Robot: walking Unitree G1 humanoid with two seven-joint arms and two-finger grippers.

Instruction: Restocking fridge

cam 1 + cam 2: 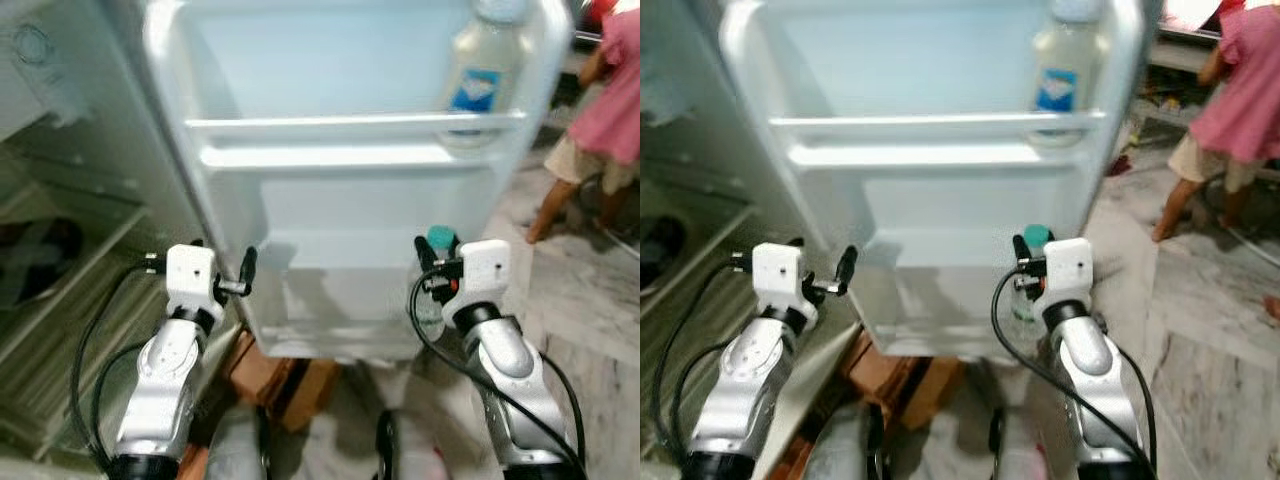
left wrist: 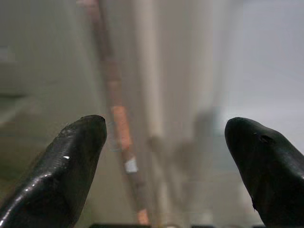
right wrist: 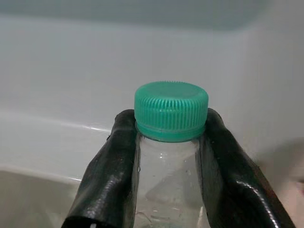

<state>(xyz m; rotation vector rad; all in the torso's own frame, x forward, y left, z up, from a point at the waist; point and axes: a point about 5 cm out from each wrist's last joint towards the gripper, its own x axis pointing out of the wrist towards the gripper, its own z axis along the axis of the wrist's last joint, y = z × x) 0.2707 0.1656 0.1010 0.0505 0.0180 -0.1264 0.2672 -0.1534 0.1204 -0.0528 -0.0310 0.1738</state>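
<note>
A: Where is your bottle?

B: Your right gripper has it. The two black fingers are clamped on the neck of a clear bottle, just under its green cap. In the head views you see that cap at about three o'clock from the picture's centre, poking up beside the white wrist block, right in front of the open fridge door.

A: How near is it to the door?

B: Close against the inside face of the door, below the door shelf. Whether the bottle touches the door, you cannot tell.

A: Is anything on that shelf already?

B: Yes. Up at one o'clock a pale bottle with a blue label stands upright behind the shelf rail, at the door's right end.

A: And your left side?

B: Your left gripper is at nine o'clock, level with the right one, by the door's left edge. Its fingers are spread apart with nothing between them; past them the view is a blur of pale surfaces.

A: Anything else around you?

B: At six o'clock, low under the door, some brown cardboard lies on the floor. At two o'clock a person in a pink top stands on the marble floor, well apart from the fridge.
</note>
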